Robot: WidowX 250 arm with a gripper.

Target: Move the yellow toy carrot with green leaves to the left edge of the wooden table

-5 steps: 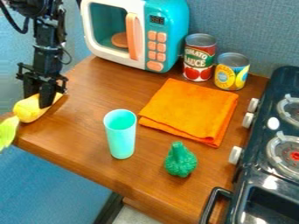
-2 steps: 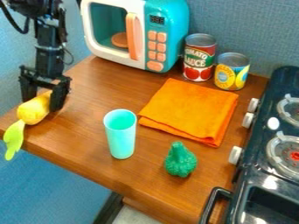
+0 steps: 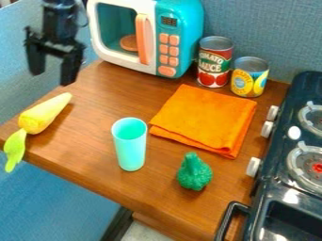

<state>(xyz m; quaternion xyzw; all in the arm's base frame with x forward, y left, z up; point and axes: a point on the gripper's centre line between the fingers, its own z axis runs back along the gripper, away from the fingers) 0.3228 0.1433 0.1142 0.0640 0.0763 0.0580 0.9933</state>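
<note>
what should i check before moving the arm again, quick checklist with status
- Gripper open and empty: ok
- Gripper free of the yellow toy vegetable: ok, there is a visible gap
- Vegetable wholly on the table: not ok, its green leaf pokes past the edge
- Cup upright: ok
- Cup empty: cannot tell, its bottom is hidden
- Red can and yellow can upright: ok

Mint cup point(image 3: 131, 146), dk green broccoli point(image 3: 194, 172), plain orange cloth point(image 3: 204, 120), yel veg point(image 3: 43, 114) w/ lime leaves point(image 3: 15, 149)
</note>
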